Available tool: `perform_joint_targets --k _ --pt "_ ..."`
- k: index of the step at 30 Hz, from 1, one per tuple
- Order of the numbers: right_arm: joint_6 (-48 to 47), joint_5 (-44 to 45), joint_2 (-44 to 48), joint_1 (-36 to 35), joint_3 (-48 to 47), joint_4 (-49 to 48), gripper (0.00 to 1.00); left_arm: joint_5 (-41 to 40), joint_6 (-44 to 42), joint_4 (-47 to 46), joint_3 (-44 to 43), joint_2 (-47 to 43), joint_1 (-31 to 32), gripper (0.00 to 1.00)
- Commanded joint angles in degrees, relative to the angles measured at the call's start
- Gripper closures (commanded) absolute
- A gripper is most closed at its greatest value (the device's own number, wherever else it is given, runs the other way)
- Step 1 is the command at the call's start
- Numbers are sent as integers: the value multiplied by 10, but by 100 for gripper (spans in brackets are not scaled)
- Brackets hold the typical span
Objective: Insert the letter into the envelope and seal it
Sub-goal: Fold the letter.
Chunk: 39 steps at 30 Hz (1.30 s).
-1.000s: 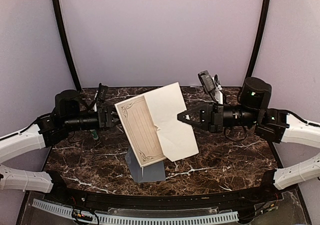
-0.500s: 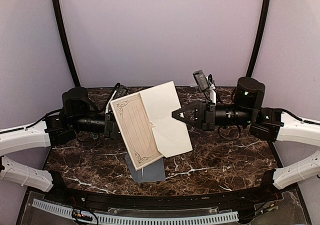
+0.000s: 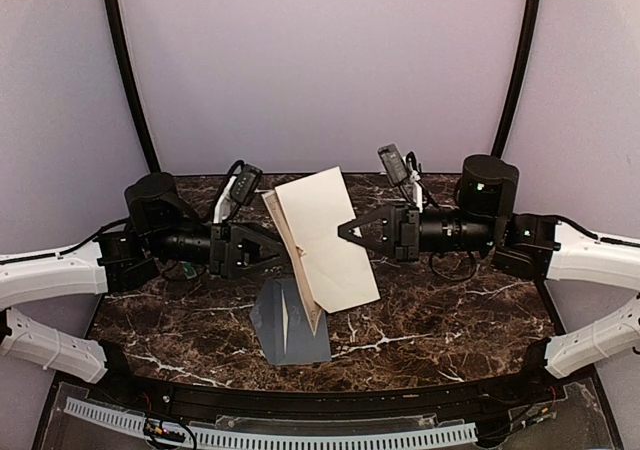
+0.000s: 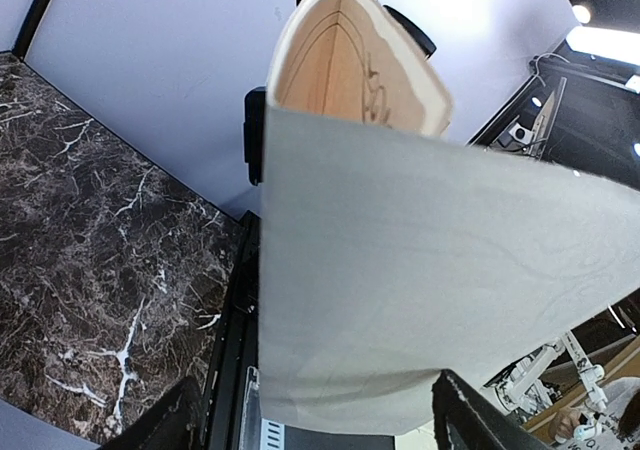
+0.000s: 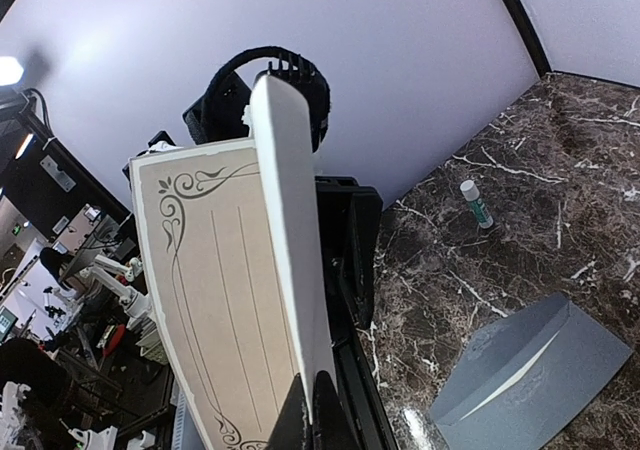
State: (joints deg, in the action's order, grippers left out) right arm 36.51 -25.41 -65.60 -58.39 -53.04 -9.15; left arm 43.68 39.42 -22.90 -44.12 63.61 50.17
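Observation:
The cream letter [image 3: 325, 235] hangs in the air over the table's middle, folded about halfway, its bordered inner face [image 5: 220, 300] showing in the right wrist view. My right gripper [image 3: 343, 232] is shut on the letter's right edge, fingers pinched together [image 5: 315, 420]. From the left, my left gripper [image 3: 283, 250] stands open, its fingers at the back of the folded sheet [image 4: 400, 270], which fills the left wrist view. The grey-blue envelope [image 3: 290, 345] lies flat on the table below the letter, also seen low right [image 5: 530, 380] by the right wrist camera.
A small glue stick [image 5: 475, 203] lies on the dark marble table [image 3: 450, 310] to the left, behind the left arm. Black frame posts and a plain pale wall stand behind the table.
The left arm has moved right up to the letter. The sheet, spread open a second ago, has swung about halfway shut. The right gripper has drifted slightly left with it.

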Motion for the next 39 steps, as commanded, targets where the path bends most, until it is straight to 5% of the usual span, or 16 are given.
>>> perform_joint_targets --k 1,9,21,39 --pt "-1 -19 -5 -5 -20 -17 100 11 13 -57 -12 11 6 24" --pt "4 -28 -10 -5 -19 -27 100 12 27 -95 -13 27 9 32" --pt "11 -26 -14 -6 -11 -45 100 16 42 -131 -16 40 9 66" --pt "23 -21 -20 -6 -6 -68 100 11 43 -128 -18 54 10 85"
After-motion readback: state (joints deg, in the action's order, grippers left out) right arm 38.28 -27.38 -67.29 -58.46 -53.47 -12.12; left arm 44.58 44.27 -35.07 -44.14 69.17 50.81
